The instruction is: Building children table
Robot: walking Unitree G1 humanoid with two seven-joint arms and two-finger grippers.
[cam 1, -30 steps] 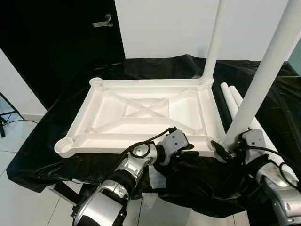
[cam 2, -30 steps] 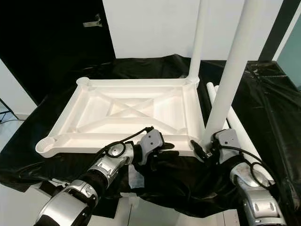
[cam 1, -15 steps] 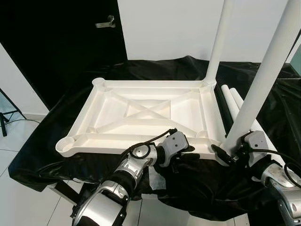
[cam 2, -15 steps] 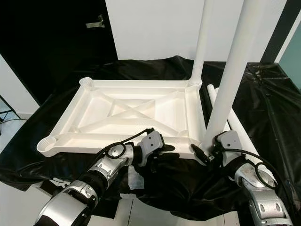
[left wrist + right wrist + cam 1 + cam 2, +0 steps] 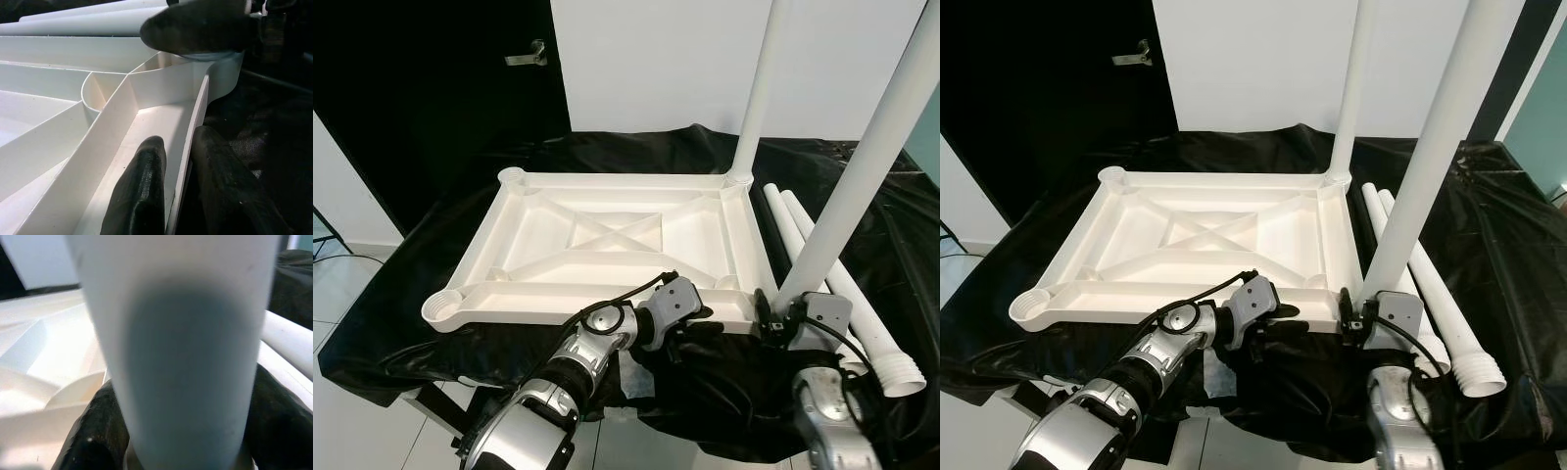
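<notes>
- On black cloth: tabletop [image 5: 607,235], upside down, rigid, likely light; left gripper [image 5: 168,196] clamps its near rim.
- Right gripper [image 5: 181,431] clamped low around upright leg [image 5: 862,176]; smooth tube, may slip.

Even overhead light is brightening the white tabletop [image 5: 607,235] while the black cloth [image 5: 862,196] is swallowing detail; the near leg [image 5: 181,347] is blurring out of focus in the right wrist view

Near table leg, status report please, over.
Right gripper clamped round near leg, upright in its corner socket. Left gripper pinching tabletop front rim. Two spare legs on the black cloth, right side. Nothing in the way.
</notes>
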